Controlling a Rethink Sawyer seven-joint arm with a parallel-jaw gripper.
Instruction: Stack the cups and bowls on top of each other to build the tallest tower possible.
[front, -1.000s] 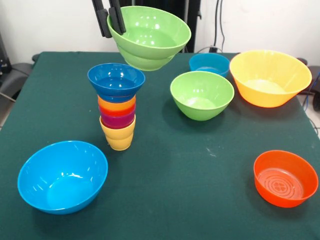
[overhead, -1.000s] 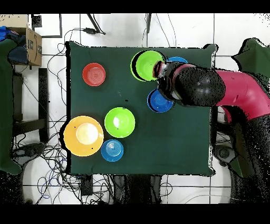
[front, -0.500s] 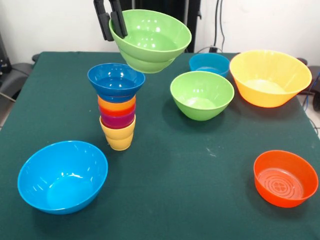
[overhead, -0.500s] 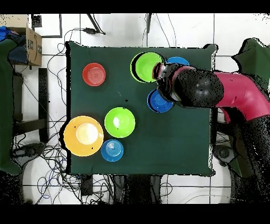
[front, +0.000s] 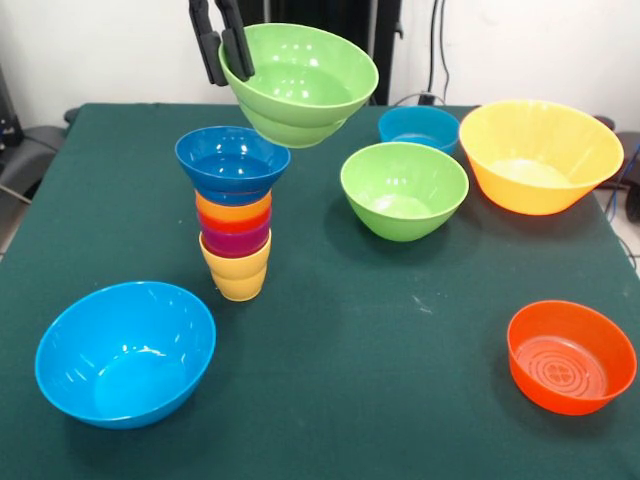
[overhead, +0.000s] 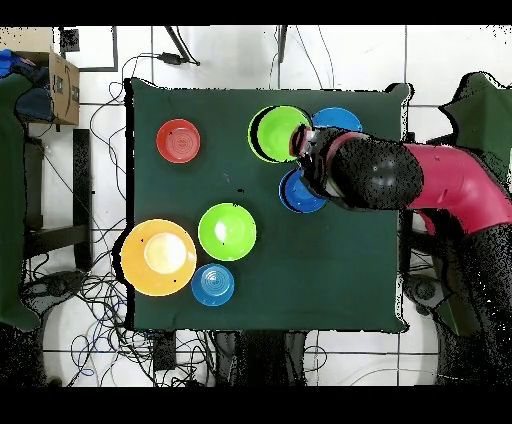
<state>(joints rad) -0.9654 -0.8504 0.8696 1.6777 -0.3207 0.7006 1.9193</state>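
Note:
The tower (front: 236, 212) stands left of centre: a yellow cup at the base, then purple, red-orange and orange-yellow cups, with a dark blue bowl (front: 232, 162) on top, also seen from above (overhead: 297, 192). My gripper (front: 222, 52) is shut on the left rim of a large green bowl (front: 303, 80), held tilted in the air above and to the right of the tower. From above, this green bowl (overhead: 277, 133) lies beside the arm (overhead: 400, 178).
On the green cloth (front: 380, 330) sit a big light blue bowl (front: 125, 350), a second green bowl (front: 403, 188), a small teal bowl (front: 418, 128), a large orange-yellow bowl (front: 538, 153) and an orange-red bowl (front: 570, 355).
The held green bowl has barely moved. Everything on the table stayed put.

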